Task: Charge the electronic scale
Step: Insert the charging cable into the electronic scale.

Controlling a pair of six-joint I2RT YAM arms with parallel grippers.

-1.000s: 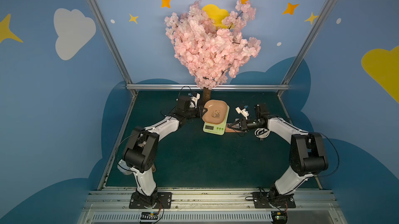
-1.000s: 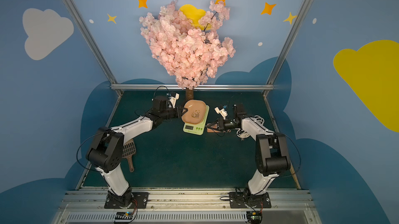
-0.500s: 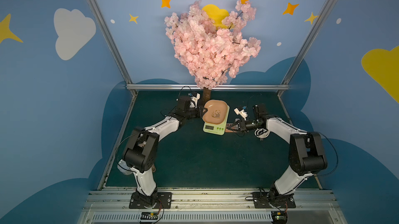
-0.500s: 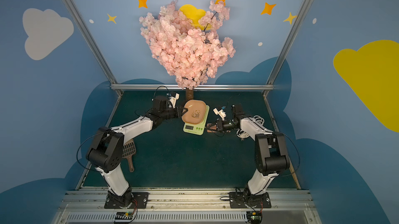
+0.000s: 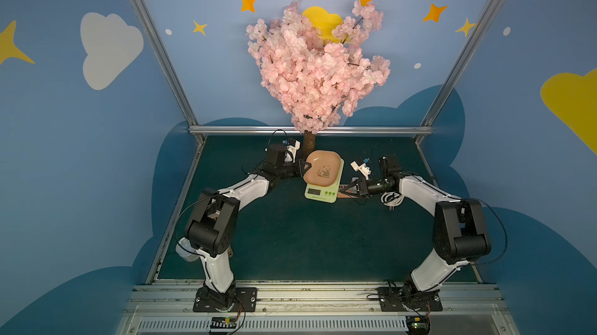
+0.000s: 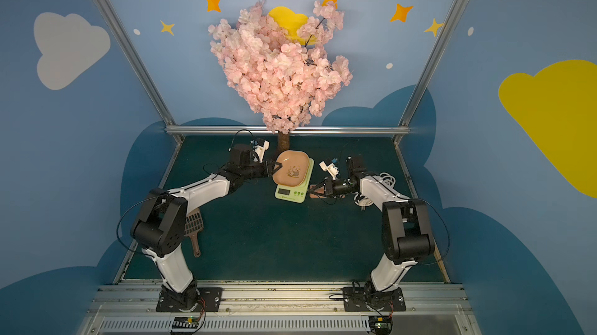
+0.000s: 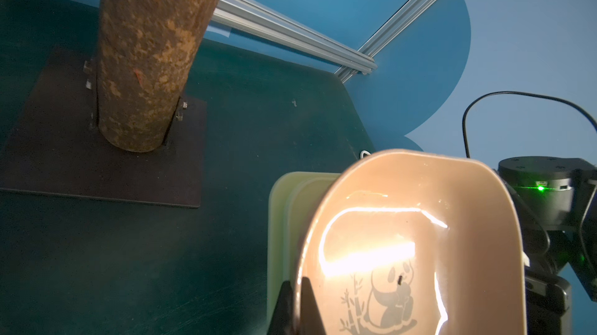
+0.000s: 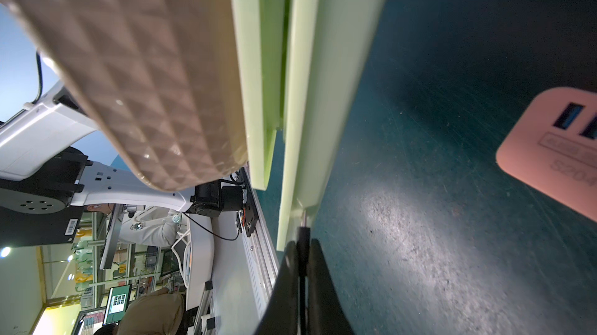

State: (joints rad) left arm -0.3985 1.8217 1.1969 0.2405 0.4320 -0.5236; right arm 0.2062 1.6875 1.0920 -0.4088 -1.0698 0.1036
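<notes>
Power strip (image 8: 549,155): cut off by the frame edge in the right wrist view, print blurred; in both top views, at three o'clock of the electronic scale (image 5: 321,192), largely hidden under the right gripper (image 5: 341,191).
Plug (image 8: 302,236): seating cannot be told.
Scoop (image 6: 194,224): part-hidden behind left arm (image 6: 164,223).

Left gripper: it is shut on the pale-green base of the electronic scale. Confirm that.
Wrong in one point. The left gripper is shut, but on the rim of the tan panda tray, not on the pale-green base of the electronic scale. The left wrist view shows its fingers pinching the tray's edge.
</notes>
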